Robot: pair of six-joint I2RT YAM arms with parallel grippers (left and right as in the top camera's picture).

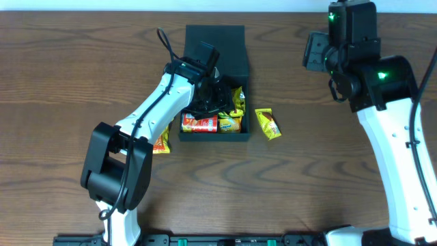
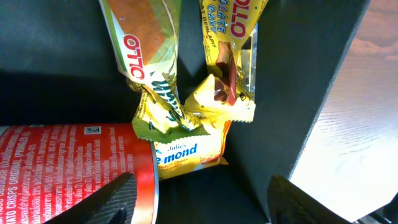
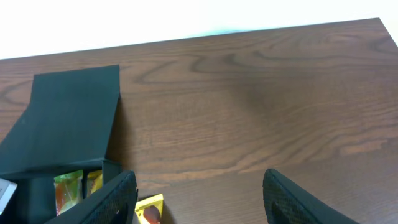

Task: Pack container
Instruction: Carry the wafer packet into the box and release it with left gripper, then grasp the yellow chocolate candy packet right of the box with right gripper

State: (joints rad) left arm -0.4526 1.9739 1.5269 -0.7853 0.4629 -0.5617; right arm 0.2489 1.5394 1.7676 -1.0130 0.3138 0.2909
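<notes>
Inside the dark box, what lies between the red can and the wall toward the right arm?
Yellow snack packets lie there, between the red can and the container wall. The left wrist view shows it best; the overhead agrees.

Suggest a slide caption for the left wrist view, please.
Open left hand over a red cylindrical chip can and yellow foil snack packets inside the dark teal cardboard box.

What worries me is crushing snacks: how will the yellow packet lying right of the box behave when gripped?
The yellow packet looks like thin crimped film, so it probably flexes and feels light. Its glossy wrapper may slip. Lying flat on the table, it should slide, not roll.
</notes>
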